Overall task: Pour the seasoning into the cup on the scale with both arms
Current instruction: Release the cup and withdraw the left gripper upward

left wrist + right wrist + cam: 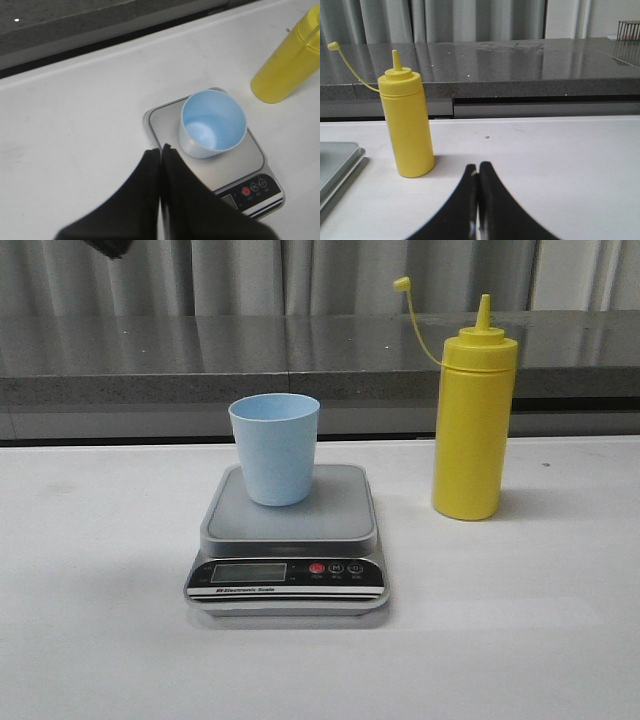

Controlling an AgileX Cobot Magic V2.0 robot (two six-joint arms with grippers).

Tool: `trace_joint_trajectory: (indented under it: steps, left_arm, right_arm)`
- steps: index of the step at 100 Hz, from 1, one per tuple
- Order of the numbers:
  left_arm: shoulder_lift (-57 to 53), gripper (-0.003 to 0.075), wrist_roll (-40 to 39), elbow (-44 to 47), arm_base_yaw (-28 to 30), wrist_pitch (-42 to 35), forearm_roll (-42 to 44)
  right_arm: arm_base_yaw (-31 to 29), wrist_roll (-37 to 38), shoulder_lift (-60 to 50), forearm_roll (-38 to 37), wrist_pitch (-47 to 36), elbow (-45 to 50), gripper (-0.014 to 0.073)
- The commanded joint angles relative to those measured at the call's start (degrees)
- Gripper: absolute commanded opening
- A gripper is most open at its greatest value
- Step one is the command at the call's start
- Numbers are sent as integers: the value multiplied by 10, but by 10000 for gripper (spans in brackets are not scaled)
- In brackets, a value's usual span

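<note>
A pale blue cup (275, 448) (213, 123) stands upright and empty on the platform of the silver-grey scale (290, 525) (250, 160). To the right of the scale stands the yellow seasoning bottle (473, 420) (407, 122) (290, 60), nozzle uncapped, its small cap (401, 284) hanging off a tether. My left gripper (160, 148) hovers above the table near the scale's corner, shut with nothing in it. My right gripper (478, 166) is well above the table, back from the bottle, shut and empty. Only a dark bit of an arm (110, 248) shows in the front view.
A grey stone counter (300, 350) runs along the back behind the white table (520, 620), with curtains above it. A corner of the scale (337, 162) shows in the right wrist view.
</note>
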Motion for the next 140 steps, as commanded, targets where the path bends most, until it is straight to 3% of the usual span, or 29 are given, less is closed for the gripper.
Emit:
trace_joint_trajectory:
  steps: [1,29,82,107,140]
  left_arm:
    - [-61,-20,-5,25,21,-46,-7]
    - [-230,-20,-5,174,80,-102,-7]
    - [-533,-20,-5,395,85,-155,-8]
    - [-625,-20,-5,440,85,-154,-7]
    - [-650,-20,-5,448,85,-150,-7]
  right_arm:
    - [-4,-3,-12,-6,-43,-10,-68]
    - [-4,-3,-12,-6,-43,-10,-68]
    - [-4,-3,-12,-6,-51,-10,-68]
    - [-4,-3,-12,-6,-78,-14,-68]
    - [-4,-3,20,-6,-28,-97,-68]
